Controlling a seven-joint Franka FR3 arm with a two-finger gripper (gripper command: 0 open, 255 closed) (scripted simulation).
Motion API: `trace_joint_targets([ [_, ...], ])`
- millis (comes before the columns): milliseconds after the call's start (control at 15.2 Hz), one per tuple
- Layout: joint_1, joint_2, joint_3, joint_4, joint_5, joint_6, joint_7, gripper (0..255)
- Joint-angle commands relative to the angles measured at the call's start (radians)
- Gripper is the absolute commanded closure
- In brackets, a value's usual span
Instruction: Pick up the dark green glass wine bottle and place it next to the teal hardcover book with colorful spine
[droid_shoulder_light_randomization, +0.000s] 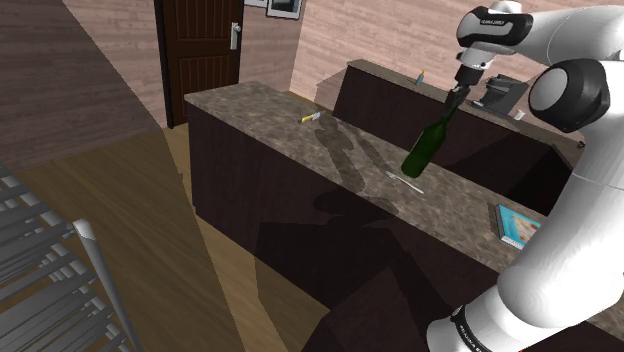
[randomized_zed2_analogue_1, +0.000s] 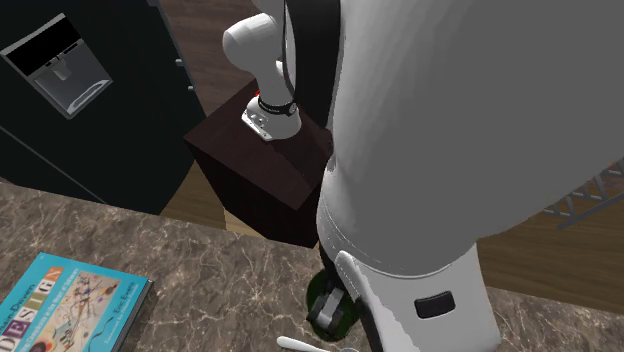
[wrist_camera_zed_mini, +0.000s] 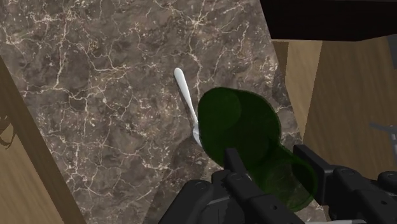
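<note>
1. Right at the hand: the gripper (wrist_camera_zed_mini: 270, 167) is clamped on the neck of the dark green wine bottle (wrist_camera_zed_mini: 245, 130), one black finger on each side of the glass, so the grasp is made
2. The bottle hangs tilted from the fingers, its base swung out away from the hand. In the shoulder view it looks lifted just clear of the surface, which I read as the pick-up done and the carry in hand
3. Directly beneath it, a white spoon (wrist_camera_zed_mini: 185, 95) lies flat on the brown marbled counter (wrist_camera_zed_mini: 108, 95), its bowl tucked behind the bottle's body
4. Further along the same counter, toward the stand, the teal book (droid_shoulder_light_randomization: 516, 226) lies flat and well apart from the bottle — that is the target
5. Next move, by my judgement: carry the bottle over the spoon toward the book, bring it upright, then lower it just beside the cover — not on it — before letting go
6. Far behind, a dark wooden door (droid_shoulder_light_randomization: 200, 50) stands shut in the wall
</note>
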Motion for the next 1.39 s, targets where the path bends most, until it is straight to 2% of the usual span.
trace_joint_targets([
  [0, 0.000, -0.057, -0.012, -0.076, -0.023, 0.025, -0.019, 255],
  [594, -0.051, -0.255, -0.080, -0.318, -0.113, 0.097, -0.140, 255],
  [1320, -0.153, -0.393, -0.185, -0.454, -0.193, 0.134, -0.331, 255],
])
